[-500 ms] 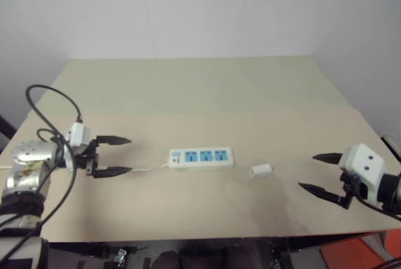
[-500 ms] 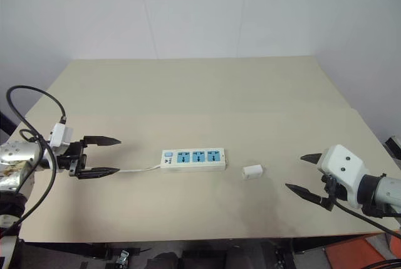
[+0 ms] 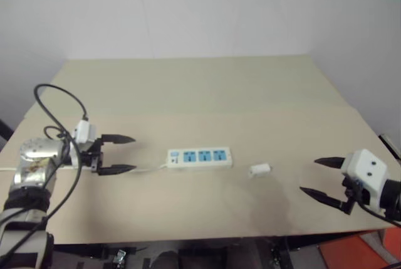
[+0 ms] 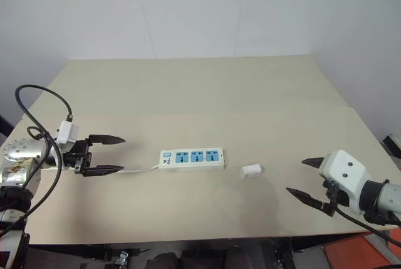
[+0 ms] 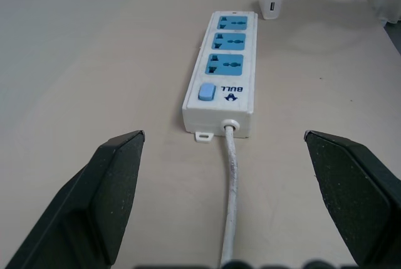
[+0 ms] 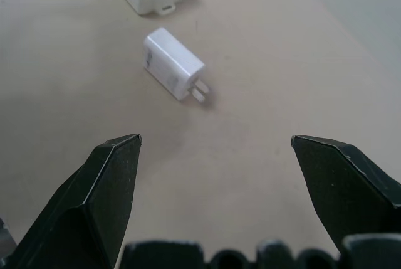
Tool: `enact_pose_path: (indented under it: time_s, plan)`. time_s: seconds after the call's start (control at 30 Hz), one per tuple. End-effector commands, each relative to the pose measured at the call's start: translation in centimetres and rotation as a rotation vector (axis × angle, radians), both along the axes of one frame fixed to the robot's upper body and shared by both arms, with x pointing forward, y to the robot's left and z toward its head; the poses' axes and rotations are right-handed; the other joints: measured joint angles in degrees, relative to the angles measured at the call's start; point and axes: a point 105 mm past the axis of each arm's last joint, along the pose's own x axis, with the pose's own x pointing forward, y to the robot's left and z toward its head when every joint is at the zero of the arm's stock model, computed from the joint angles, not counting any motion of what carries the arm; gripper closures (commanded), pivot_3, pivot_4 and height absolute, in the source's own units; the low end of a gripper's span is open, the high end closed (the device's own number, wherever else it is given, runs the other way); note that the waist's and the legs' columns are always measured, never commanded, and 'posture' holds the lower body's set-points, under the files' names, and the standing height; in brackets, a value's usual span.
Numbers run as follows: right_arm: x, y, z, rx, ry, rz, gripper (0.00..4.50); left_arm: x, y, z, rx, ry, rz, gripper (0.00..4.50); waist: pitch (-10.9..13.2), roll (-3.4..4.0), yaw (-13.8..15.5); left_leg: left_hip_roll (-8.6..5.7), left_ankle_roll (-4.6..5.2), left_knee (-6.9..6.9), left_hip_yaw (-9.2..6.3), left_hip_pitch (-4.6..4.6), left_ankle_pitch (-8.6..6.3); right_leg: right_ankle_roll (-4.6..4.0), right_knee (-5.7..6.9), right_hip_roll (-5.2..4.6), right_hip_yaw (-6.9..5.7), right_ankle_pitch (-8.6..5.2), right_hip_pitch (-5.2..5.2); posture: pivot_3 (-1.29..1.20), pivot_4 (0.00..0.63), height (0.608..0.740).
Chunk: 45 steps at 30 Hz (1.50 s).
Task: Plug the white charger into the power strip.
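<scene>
The white charger [image 4: 251,170] was a small white block with rounded corners. It lay on its side on the desk [image 4: 207,93], closer to the front edge than the back. Two little metal prongs stuck out of one end, and in the right wrist view [image 6: 173,63] they pointed away from the strip, toward the right edge. A small slot showed on one of its faces in the left wrist view.

Just beside the charger, but not touching it, lay the power strip [image 4: 192,159]. It was a long, flat white bar with three blue sockets in a row. At its far end from the charger it had a small blue switch [image 5: 205,91]. A white cable [image 5: 230,200] came out of that end and ran along the desk toward the left edge.

The left gripper [image 4: 111,154] hung near the left edge of the desk, over the cable. Its two black fingers were spread wide apart and held nothing. They pointed along the strip.

The right gripper [image 4: 305,179] hung near the front right corner, well apart from the charger. Its black fingers were spread wide too, with nothing between them, and they pointed toward the charger.
</scene>
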Motion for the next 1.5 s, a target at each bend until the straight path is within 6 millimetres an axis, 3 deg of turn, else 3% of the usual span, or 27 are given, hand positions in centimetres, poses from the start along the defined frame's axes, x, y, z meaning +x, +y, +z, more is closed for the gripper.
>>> enact_pose_path:
  time_s: [0.03, 0.33, 0.7, 1.0, 1.2, 1.5]
  plan:
    - [0.4, 0.6, 1.3, 0.011, -0.058, 0.011, 0.00, 1.1, -1.9, -1.0, -0.018, -0.014, -0.042, 0.02, 0.0, 0.00, 0.3, 0.00, 0.00, 0.00, 0.00, 0.01, 0.00, 0.00, 0.00, 0.00, -0.01, 0.00, 0.02, 0.00, 0.150, 0.740]
    - [-0.3, 1.7, 1.6, 0.018, -0.061, 0.018, 0.00, 4.2, -6.6, -1.6, -0.080, 0.032, -0.092, 0.02, 0.1, -0.23, 0.5, -0.03, 0.02, 0.03, 0.00, -0.11, -0.01, -0.01, -0.04, 0.04, -0.01, 0.01, -0.03, 0.00, 0.150, 0.740]
    - [-2.1, 2.0, 1.8, 0.023, -0.059, -0.048, 0.00, 4.7, -9.4, -3.0, -0.053, 0.114, -0.137, 0.02, 0.1, -0.26, 0.0, -0.01, 0.05, 0.04, 0.00, -0.08, -0.03, 0.02, -0.02, 0.08, 0.02, 0.00, 0.00, 0.00, 0.150, 0.740]
    - [-2.4, 2.6, 2.0, 0.029, -0.064, -0.059, 0.00, 3.7, -9.5, -5.5, 0.042, 0.168, -0.166, 0.02, 0.1, -0.27, -0.1, -0.01, 0.05, 0.07, 0.00, -0.08, -0.03, 0.03, 0.02, 0.11, 0.05, 0.00, 0.02, 0.00, 0.150, 0.740]
    - [-2.3, 2.5, 1.7, 0.032, -0.057, -0.067, 0.00, 3.5, -8.9, -6.0, 0.024, 0.184, -0.138, 0.02, 0.1, -0.27, 0.0, 0.00, 0.05, 0.07, 0.00, -0.07, -0.03, 0.04, 0.02, 0.11, 0.04, -0.01, 0.01, 0.00, 0.150, 0.740]
    - [-1.3, 2.6, 1.4, 0.029, -0.082, -0.070, 0.00, 3.0, -9.4, -6.6, -0.046, 0.153, -0.134, 0.02, 0.1, -0.26, 0.0, 0.00, 0.05, 0.07, -0.01, -0.06, -0.03, 0.04, 0.02, 0.11, 0.04, -0.01, 0.00, 0.00, 0.150, 0.740]
